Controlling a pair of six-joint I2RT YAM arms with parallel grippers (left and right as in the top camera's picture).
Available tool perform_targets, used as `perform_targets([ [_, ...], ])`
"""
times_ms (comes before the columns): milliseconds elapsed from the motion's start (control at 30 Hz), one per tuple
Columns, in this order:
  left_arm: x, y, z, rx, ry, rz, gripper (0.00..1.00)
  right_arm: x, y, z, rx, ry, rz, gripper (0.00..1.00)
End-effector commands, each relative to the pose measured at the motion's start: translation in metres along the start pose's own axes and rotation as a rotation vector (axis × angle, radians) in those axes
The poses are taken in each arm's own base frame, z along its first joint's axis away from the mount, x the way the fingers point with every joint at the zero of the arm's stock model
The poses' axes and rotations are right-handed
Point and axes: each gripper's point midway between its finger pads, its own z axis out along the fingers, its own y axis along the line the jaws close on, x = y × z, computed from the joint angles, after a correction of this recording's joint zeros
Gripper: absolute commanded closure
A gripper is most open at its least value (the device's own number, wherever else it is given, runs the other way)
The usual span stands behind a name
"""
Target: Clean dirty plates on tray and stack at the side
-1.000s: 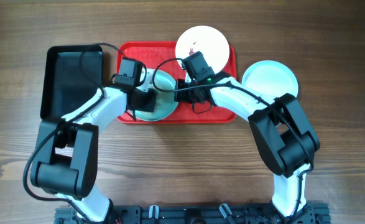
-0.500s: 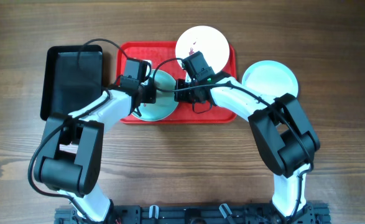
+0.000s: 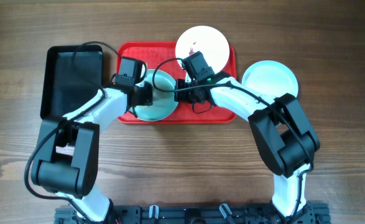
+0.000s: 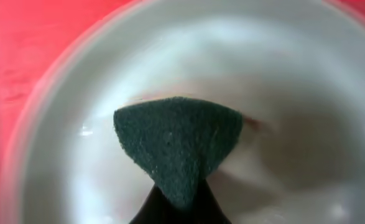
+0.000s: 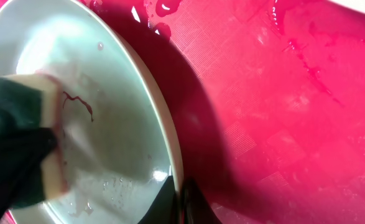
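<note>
A pale greenish plate (image 3: 160, 102) lies on the left half of the red tray (image 3: 222, 109). My right gripper (image 3: 180, 93) is shut on its right rim and holds that edge raised off the tray; the right wrist view shows the fingers (image 5: 170, 202) pinching the rim of the plate (image 5: 107, 81). My left gripper (image 3: 142, 97) is shut on a green-and-yellow sponge (image 4: 176, 140) pressed onto the plate's inner face (image 4: 294, 124). A thin red-brown smear (image 5: 76, 102) remains beside the sponge (image 5: 27, 149). A white smeared plate (image 3: 202, 43) sits at the tray's far right.
A pale bluish-white plate (image 3: 269, 79) rests on the table right of the tray. A black rectangular tray (image 3: 70, 81) lies left of the red tray. Red smears and wet drops (image 5: 294, 43) mark the tray floor (image 5: 281, 124).
My left gripper slid the sponge to the right and away across the plate, then back to the left. The right gripper kept its hold on the rim.
</note>
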Motion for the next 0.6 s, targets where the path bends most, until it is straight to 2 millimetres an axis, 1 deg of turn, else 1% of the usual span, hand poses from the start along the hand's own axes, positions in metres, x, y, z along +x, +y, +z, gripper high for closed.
perform_targets([
  [0,0.051,-0.020,0.029,0.118,0.135,0.077,0.96,0.003,0.002,0.006,-0.007,0.017,-0.027,0.96],
  [33,0.048,-0.015,0.030,0.088,0.125,0.077,0.96,0.003,0.003,0.006,-0.007,0.017,-0.027,0.96],
  [100,0.045,0.003,0.031,-0.017,0.112,0.057,0.96,0.002,0.003,0.006,-0.007,0.016,-0.027,0.95],
  [133,0.046,0.015,0.030,-0.089,0.113,0.027,0.96,0.002,0.003,0.006,-0.007,0.016,-0.027,0.96],
  [167,0.048,0.031,0.028,-0.188,0.113,-0.019,0.96,0.002,0.003,0.006,-0.007,0.016,-0.027,0.96],
  [200,0.052,0.053,0.022,-0.317,0.110,-0.088,0.96,0.002,0.003,0.006,-0.008,0.016,-0.027,0.96],
  [233,0.054,0.063,0.018,-0.382,0.107,-0.125,0.96,0.002,0.003,0.006,-0.007,0.016,-0.027,0.96],
  [300,0.060,0.077,0.011,-0.470,0.108,-0.180,0.96,0.002,0.003,0.006,-0.008,0.016,-0.027,0.96],
  [333,0.063,0.080,0.009,-0.494,0.113,-0.199,0.96,0.002,0.003,0.006,-0.008,0.016,-0.027,0.96],
  [400,0.069,0.078,0.009,-0.484,0.137,-0.202,0.96,0.002,0.003,0.006,-0.008,0.016,-0.027,0.96],
  [467,0.074,0.069,0.011,-0.439,0.169,-0.184,0.96,0.002,0.003,0.006,-0.008,0.016,-0.027,0.95],
  [500,0.076,0.062,0.013,-0.400,0.186,-0.162,0.96,0.002,0.003,0.006,-0.008,0.017,-0.027,0.96],
  [567,0.078,0.035,0.021,-0.246,0.225,-0.052,0.96,0.003,0.003,0.006,-0.007,0.017,-0.027,0.96],
])
